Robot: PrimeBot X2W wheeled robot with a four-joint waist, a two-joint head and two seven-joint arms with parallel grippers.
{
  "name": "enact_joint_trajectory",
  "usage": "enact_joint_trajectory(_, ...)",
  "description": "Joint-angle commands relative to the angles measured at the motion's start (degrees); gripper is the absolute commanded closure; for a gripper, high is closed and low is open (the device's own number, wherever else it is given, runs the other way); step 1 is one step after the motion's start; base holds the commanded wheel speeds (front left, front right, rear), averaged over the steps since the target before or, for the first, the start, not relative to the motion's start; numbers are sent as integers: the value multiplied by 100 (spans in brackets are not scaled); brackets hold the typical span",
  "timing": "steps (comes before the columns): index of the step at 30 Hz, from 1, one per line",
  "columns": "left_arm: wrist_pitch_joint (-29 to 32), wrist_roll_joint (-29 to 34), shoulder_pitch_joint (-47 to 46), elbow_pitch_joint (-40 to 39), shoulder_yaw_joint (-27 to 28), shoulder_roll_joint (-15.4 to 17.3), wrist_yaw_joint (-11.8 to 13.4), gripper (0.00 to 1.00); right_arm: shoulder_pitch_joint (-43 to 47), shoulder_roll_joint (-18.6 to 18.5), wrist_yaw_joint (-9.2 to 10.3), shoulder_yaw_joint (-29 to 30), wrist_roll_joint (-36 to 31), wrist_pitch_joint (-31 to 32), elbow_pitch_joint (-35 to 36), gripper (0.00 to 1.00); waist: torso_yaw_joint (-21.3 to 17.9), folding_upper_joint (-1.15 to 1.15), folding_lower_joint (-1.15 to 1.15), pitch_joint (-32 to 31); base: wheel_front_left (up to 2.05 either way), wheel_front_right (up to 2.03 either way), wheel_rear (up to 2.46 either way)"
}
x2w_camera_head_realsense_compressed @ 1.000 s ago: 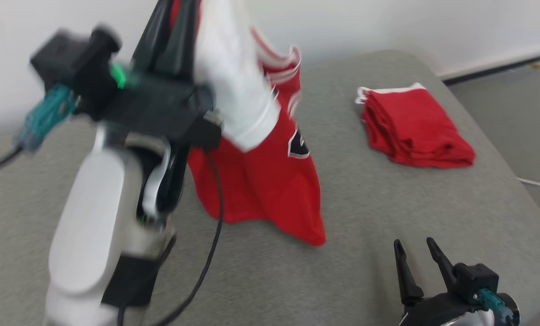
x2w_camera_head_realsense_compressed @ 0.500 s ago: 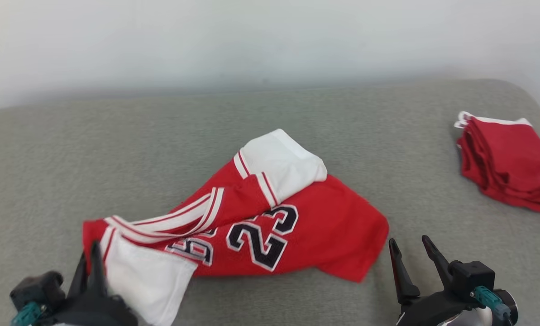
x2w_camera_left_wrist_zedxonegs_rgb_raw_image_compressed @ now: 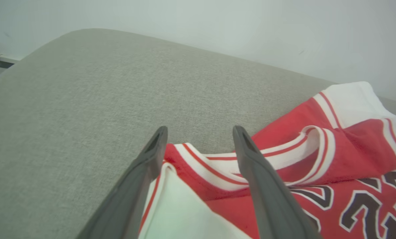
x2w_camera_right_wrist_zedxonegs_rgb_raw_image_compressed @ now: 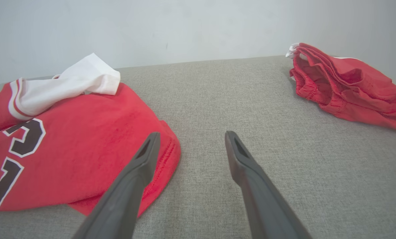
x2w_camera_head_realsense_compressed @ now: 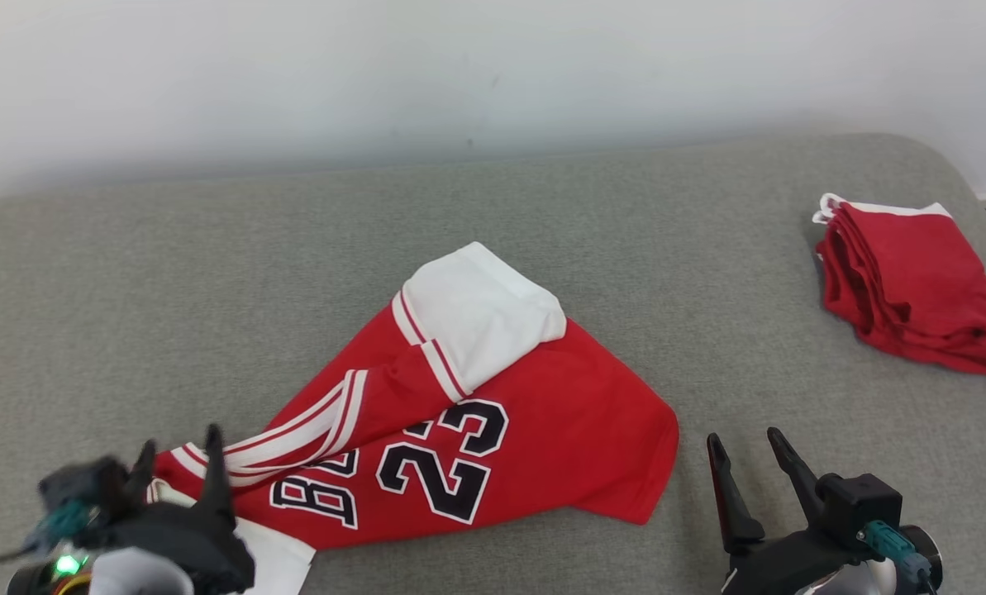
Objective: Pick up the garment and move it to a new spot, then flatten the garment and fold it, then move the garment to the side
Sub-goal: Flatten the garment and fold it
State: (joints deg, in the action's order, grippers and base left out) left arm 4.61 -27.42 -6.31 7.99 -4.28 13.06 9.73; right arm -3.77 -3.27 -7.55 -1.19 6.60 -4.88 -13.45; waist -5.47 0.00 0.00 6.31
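Surface: grey cushion (x2w_camera_head_realsense_compressed: 211, 289), bare at upper left and between the two garments.
Garment (x2w_camera_head_realsense_compressed: 559, 446): crumpled, lower centre.
Left gripper (x2w_camera_head_realsense_compressed: 177, 463): lower left, jaws spread over striped collar trim.
Right gripper (x2w_camera_head_realsense_compressed: 745, 463): lower right, jaws spread, beside the hem.
Red pile (x2w_camera_head_realsense_compressed: 914, 289): right edge.

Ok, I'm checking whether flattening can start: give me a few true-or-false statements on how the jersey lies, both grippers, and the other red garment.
1. The jersey lies smoothed flat on the grey cushion. False: it is rumpled, with a white sleeve folded over its body.
2. The right gripper is open and holds nothing. True.
3. The left gripper is shut on the jersey. False: its fingers stand apart at the collar end.
4. The plain red garment lies apart from the jersey, to the robot's right. True.
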Motion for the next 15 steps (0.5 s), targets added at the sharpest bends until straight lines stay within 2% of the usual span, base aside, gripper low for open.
enact_joint_trajectory(1, 304, 70, -343, 68, -235, 84, -183, 0, -89, 0, 14, -34, 39, -28, 12, 0, -186, 0, 0, 94, 0, 0, 0)
enact_joint_trajectory(3, 638, 81, -671, 218, -454, 82, -328, 0, -104, 0, 14, -71, 51, -52, -11, 0, -302, 0, 0, 145, 0, 0, 0)
enact_joint_trajectory(6, 1002, 96, -970, 448, -647, 76, -406, 0, -144, 7, 14, -85, 70, -77, -50, 0, -423, 0, 0, 202, 0, 0, 0)
enact_joint_trajectory(10, 1708, 33, -1361, 842, -822, -5, -291, 0, -192, 14, 14, -91, 89, -124, -113, 0, -674, 0, 0, 264, 0, 0, 0)
enact_joint_trajectory(12, 1930, -52, -1443, 900, -815, -57, -220, 0, -176, 17, 14, -60, 94, -146, -133, 0, -781, 0, 0, 281, 0, 0, 0)
enact_joint_trajectory(15, 2153, -264, -1427, 822, -779, -134, -242, 0, -149, 22, 14, -22, 86, -179, -149, 0, -890, 0, 0, 284, 0, 0, 0)
